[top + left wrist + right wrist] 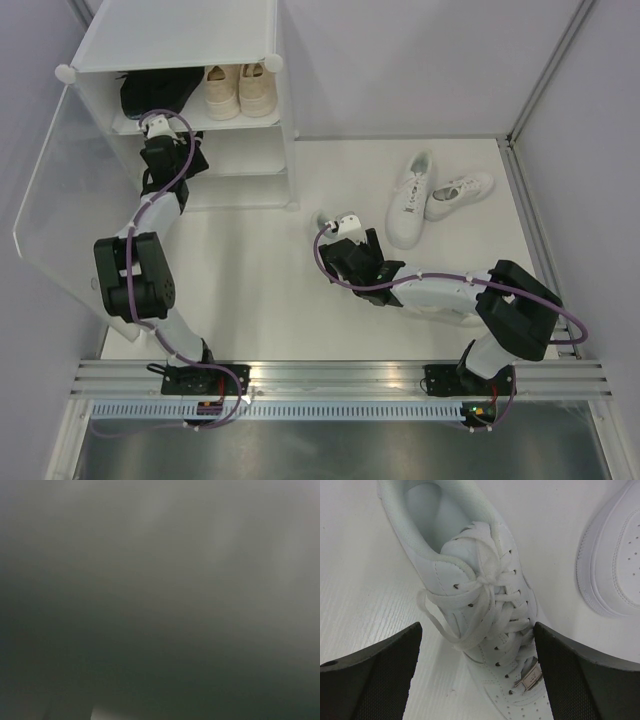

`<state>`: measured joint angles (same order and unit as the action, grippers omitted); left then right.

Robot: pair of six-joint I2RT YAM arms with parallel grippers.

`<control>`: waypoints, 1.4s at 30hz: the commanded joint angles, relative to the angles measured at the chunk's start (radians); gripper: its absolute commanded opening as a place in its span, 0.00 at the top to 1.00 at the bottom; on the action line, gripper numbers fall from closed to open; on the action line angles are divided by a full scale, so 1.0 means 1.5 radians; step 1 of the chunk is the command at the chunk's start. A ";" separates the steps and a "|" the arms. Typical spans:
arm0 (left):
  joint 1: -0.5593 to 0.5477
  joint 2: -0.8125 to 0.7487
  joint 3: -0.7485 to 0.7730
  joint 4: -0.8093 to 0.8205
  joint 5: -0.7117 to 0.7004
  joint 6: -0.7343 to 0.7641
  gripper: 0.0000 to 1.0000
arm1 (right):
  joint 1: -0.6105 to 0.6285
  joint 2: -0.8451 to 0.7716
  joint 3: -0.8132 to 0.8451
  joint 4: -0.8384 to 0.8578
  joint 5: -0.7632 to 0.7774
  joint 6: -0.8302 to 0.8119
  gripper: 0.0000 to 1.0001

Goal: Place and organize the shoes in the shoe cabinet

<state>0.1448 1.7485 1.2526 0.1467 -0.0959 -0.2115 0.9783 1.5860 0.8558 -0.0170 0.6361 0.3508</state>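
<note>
As you look from above, shoe cabinet (180,40): far left, door (60,190) swung open.
White sneakers (410,200): four on the table (250,290).
Beige pair (240,90): upper shelf, beside black shoes (155,92).
Your right gripper (478,625): jaws wide, a white sneaker (480,595) ahead of its fingers.
Your left gripper (157,124): at the black shoes; state cannot be told.

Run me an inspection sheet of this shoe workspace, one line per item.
Surface: white table, four shoes lying on it.
Job's things: cabinet with door open; black shoes and beige pair on one shelf; four white shoes on the table.
Clutter: nothing seen.
Grippers: left gripper at the black shoes, state unclear; right gripper open, white shoe ahead, not gripped.
Cables: purple cables looped along both arms.
Surroundings: pale walls; metal rail under the arm bases.
</note>
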 commanded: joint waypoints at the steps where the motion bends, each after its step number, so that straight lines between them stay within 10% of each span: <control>1: 0.007 -0.046 -0.027 -0.013 -0.037 -0.028 0.10 | -0.004 0.015 0.017 0.015 -0.025 0.006 0.04; 22: 0.006 -0.449 -0.084 -0.376 0.049 -0.123 0.00 | -0.031 -0.107 0.076 -0.161 -0.010 0.062 0.04; 32: -0.016 -0.704 -0.256 -0.436 0.162 -0.138 0.00 | -0.256 -0.156 0.129 -0.346 -0.019 0.135 0.06; 42: -0.156 -0.741 -0.371 -0.417 0.120 -0.073 0.00 | -0.556 -0.167 0.087 -0.336 -0.137 0.183 0.11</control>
<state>-0.0608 0.6575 0.6975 -0.4980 0.0883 -0.3649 0.2188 1.3399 1.0008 -0.5209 0.4919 0.5762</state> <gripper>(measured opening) 0.994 0.895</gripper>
